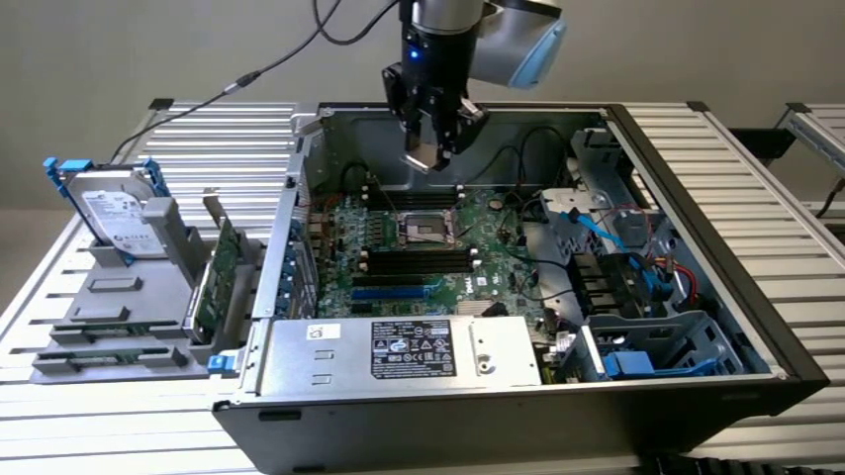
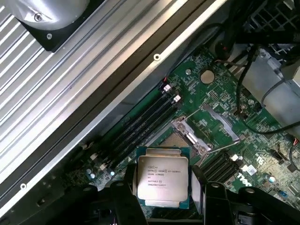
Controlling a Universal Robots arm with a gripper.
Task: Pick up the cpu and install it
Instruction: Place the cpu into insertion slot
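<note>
The cpu [image 2: 162, 180], a flat square chip with a silver metal top and printed text, sits between my gripper's [image 2: 163, 190] black fingers [image 2: 125, 194], which are shut on its two side edges. In the exterior view my gripper [image 1: 430, 150] hangs inside the open computer case [image 1: 687, 198], near its back wall, with the cpu [image 1: 422, 159] showing as a small silver plate at its tip. The motherboard's empty cpu socket [image 1: 429, 227] lies below and slightly in front of it. In the wrist view the socket [image 2: 183, 137] has its metal retention frame swung open.
Black memory slots [image 1: 418, 261] flank the socket. Blue and black cables [image 1: 601, 234] and a drive cage [image 1: 660, 346] fill the case's right side. A power supply [image 1: 396, 351] spans the front. Outside on the exterior view's left stand a hard drive [image 1: 117, 213] and a green card [image 1: 225, 265].
</note>
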